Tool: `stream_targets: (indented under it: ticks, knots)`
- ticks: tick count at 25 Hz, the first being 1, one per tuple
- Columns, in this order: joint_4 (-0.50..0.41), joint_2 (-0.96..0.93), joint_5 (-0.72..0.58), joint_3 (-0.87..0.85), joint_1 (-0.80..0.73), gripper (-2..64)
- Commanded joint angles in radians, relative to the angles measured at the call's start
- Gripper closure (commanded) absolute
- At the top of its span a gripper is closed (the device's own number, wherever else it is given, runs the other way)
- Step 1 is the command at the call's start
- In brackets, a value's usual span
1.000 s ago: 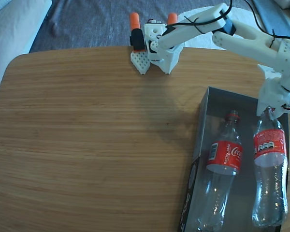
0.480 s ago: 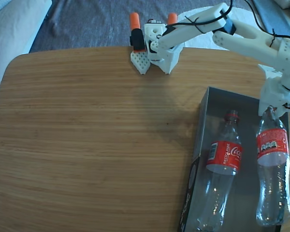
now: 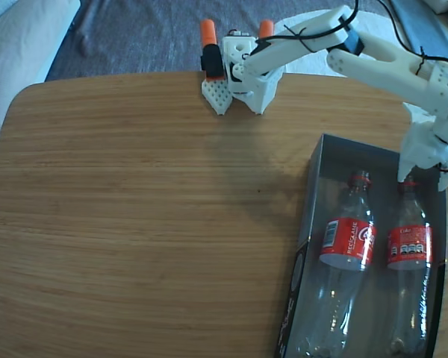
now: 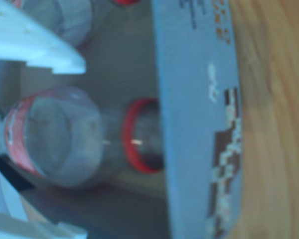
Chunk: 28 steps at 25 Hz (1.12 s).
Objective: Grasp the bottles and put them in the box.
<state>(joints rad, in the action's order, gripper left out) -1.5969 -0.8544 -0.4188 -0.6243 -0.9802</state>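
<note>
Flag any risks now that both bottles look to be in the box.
1. The white claw hangs right above the neck of the right-hand clear plastic Coca-Cola bottle; a careless retreat could snag it.
2. That neck lies close to the wall of the shallow black cardboard box, so the claw's fingers might clip the wall.

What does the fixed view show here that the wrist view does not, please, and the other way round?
Only the fixed view shows the whole wooden table, the arm's base at its far edge, and both bottles lying side by side in the box: the left bottle and the right bottle, with the gripper just above the right bottle's neck.

Only the wrist view shows the box wall's printed markings close up.

Both show a clear bottle with a red neck ring inside the box.
</note>
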Motion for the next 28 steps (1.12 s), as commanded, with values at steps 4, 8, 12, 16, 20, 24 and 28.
stream_targets:
  ticks: [4, 8, 12, 16, 20, 24, 28]
  knots:
    - [-0.012, -0.043, 0.002, 0.057, 0.072, 21.9]
    - [-0.092, -0.075, 0.002, 0.081, 0.130, 22.4]
    - [-0.110, -0.163, 0.002, 0.080, 0.176, 35.0]
    - [-0.117, -0.262, 0.002, 0.069, 0.239, 47.5]
    - [-0.117, -0.336, 0.028, 0.067, 0.328, 57.4]
    - [-0.117, -0.379, 0.152, 0.067, 0.446, 58.0]
    - [-0.117, -0.413, 0.181, 0.067, 0.541, 58.1]
